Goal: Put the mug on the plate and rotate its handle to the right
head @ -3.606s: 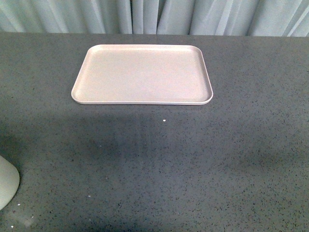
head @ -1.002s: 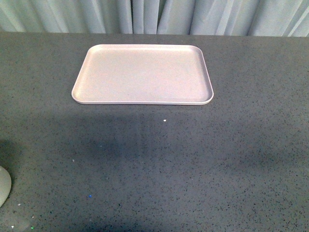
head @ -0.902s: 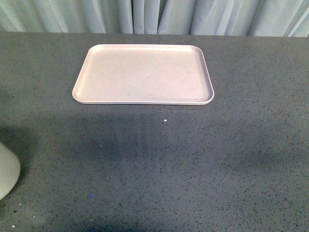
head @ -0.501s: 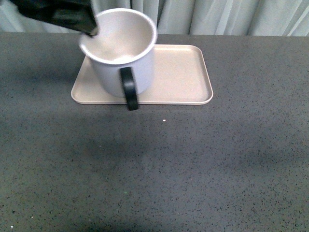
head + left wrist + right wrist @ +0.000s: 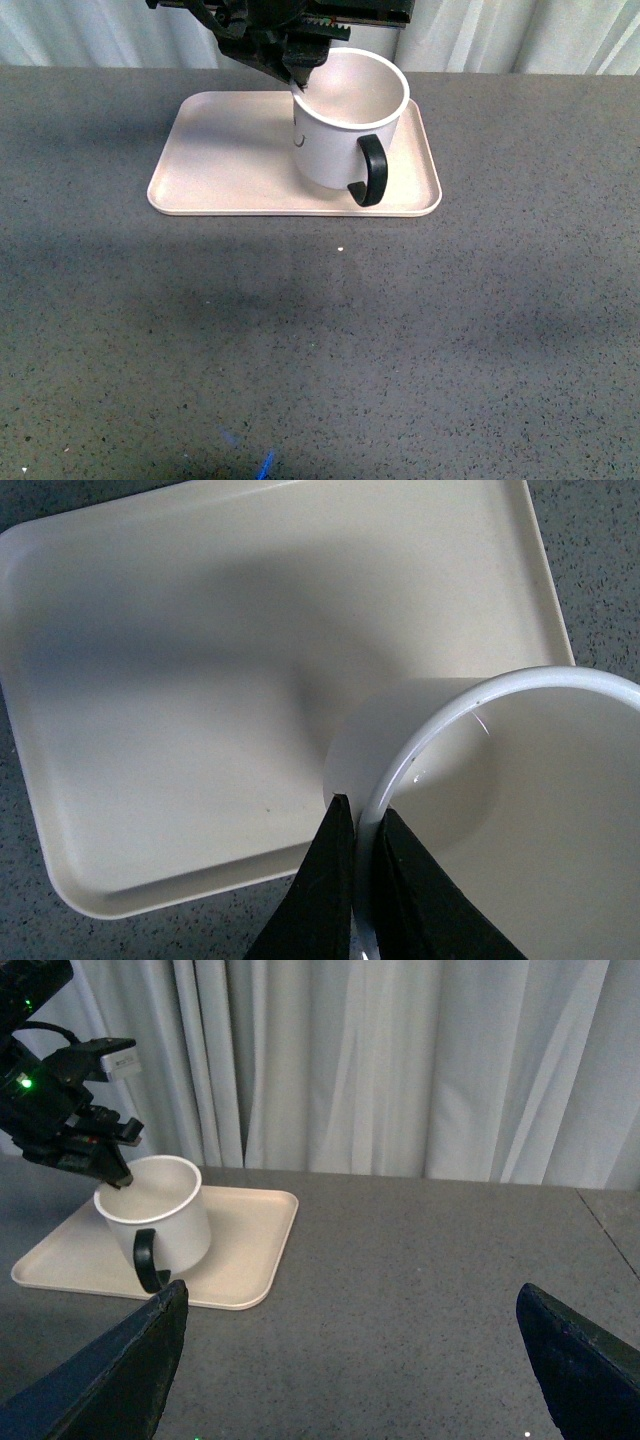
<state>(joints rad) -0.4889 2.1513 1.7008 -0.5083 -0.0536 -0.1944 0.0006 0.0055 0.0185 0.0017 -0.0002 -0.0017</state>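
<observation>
White mug (image 5: 338, 135) on plate (image 5: 220, 160), empty (left hand (image 5: 298, 88) pinching rim).

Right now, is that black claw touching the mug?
Touching. The left wrist view shows the left gripper pinching the mug at its rim, one finger inside, one outside.

plate (image 5: 220, 160): pink-beige, flat | mug (image 5: 340, 135): white, tilted, over plate's right half | handle (image 5: 373, 170): black, facing near-right

counts: 1 mug (image 5: 345, 125), 1 handle (image 5: 372, 170) on it, 1 plate (image 5: 230, 160), 1 table (image 5: 400, 330), 1 curtain (image 5: 400, 1060). 2 grippers: 1 left gripper (image 5: 362, 815), 1 right gripper (image 5: 352, 1295). 2 fingers showing on each.
</observation>
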